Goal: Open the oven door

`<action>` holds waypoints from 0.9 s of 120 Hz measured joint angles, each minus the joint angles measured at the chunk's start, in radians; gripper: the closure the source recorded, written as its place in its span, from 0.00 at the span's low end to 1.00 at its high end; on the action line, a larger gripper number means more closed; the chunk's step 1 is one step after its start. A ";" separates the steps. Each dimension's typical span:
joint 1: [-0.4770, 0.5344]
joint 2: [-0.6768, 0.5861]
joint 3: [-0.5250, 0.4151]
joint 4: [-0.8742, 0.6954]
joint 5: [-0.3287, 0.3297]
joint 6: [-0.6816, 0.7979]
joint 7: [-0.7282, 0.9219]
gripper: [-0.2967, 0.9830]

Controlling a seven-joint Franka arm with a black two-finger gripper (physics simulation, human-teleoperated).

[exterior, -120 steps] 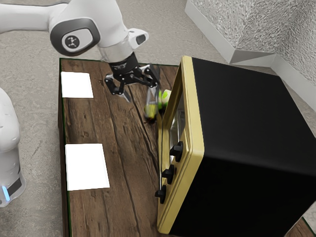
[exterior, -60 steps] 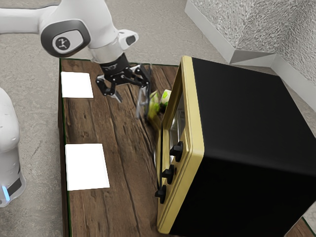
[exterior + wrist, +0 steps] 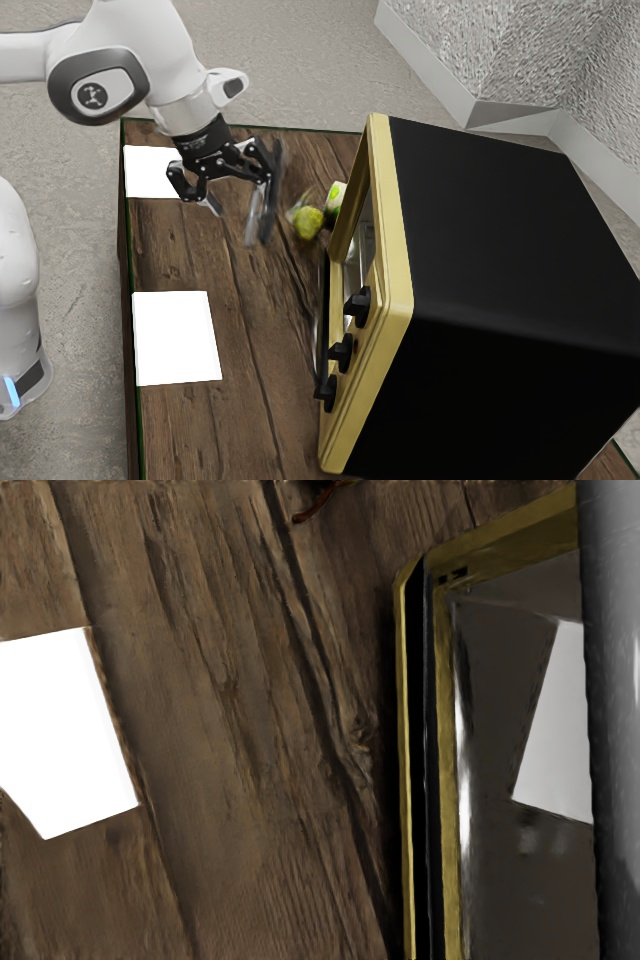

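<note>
"Hand (image 3: 233,221) state, for the log?"

"Fingers spread well apart, with nothing gripped between them that I can make out. A dark upright bar (image 3: 273,190) stands just beside them, on the oven side. Handle or door edge: cannot tell."

"And the door?"

"Door (image 3: 490,880) at the front of the oven (image 3: 500,240), with a dark gap along its gold frame (image 3: 450,780). I read it as ajar; angle uncertain. A blurred grey bar (image 3: 615,720) crosses in front of its glass."

"Likely faults from here?"

"First, slip. If I am only pulling from one side, a change in my angle could let the door go, and it might stall or drift shut. Second, path. Too straight a pull, where the door wants an arc, would load the hinge or drag the oven over the worktop (image 3: 235,300). Third, clutter. A yellow-green item (image 3: 308,222) lies near the oven front; a low sweep could knock it or wedge it under the door."

"Remedy?"

"Confirm contact, then follow the arc slowly."
</note>
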 joint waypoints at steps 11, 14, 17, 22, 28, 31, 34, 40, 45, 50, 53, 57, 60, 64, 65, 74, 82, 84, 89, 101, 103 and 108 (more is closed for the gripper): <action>0.001 -0.043 0.000 -0.017 -0.005 -0.015 0.000 0.42; 0.001 -0.054 0.000 -0.019 -0.006 -0.020 0.000 0.42; 0.002 -0.066 0.001 -0.023 -0.007 -0.026 0.001 0.42; 0.005 -0.088 0.001 -0.029 -0.012 -0.036 0.001 0.42; 0.010 -0.116 0.000 -0.032 -0.017 -0.050 0.002 0.42; 0.012 -0.137 0.000 -0.033 -0.020 -0.060 0.002 0.42; 0.013 -0.157 0.000 -0.034 -0.022 -0.070 0.001 0.42; 0.013 -0.189 -0.001 -0.030 -0.024 -0.090 -0.001 0.41; 0.012 -0.203 -0.001 -0.011 -0.024 -0.105 -0.002 0.41; 0.006 -0.184 -0.001 0.033 -0.021 -0.120 -0.004 0.38; 0.001 -0.155 -0.001 0.069 -0.012 -0.129 -0.007 0.35; -0.002 -0.113 -0.001 0.116 -0.002 -0.141 -0.014 0.33; -0.004 -0.064 -0.001 0.166 0.007 -0.154 -0.026 0.31; -0.015 0.010 -0.001 0.245 0.024 -0.176 -0.052 0.30; -0.019 0.031 -0.001 0.268 0.028 -0.183 -0.063 0.29; -0.072 0.253 0.040 0.539 0.079 -0.282 -0.194 0.27; -0.250 0.468 0.184 0.778 0.190 -0.413 -0.340 0.25; -0.294 0.509 0.228 0.811 0.216 -0.443 -0.372 0.25; -0.369 0.596 0.325 0.860 0.272 -0.510 -0.439 0.25; -0.440 0.639 0.405 0.788 0.355 -0.595 -0.575 0.24; -0.442 0.634 0.408 0.772 0.357 -0.603 -0.596 0.24; -0.443 0.623 0.414 0.742 0.362 -0.620 -0.645 0.24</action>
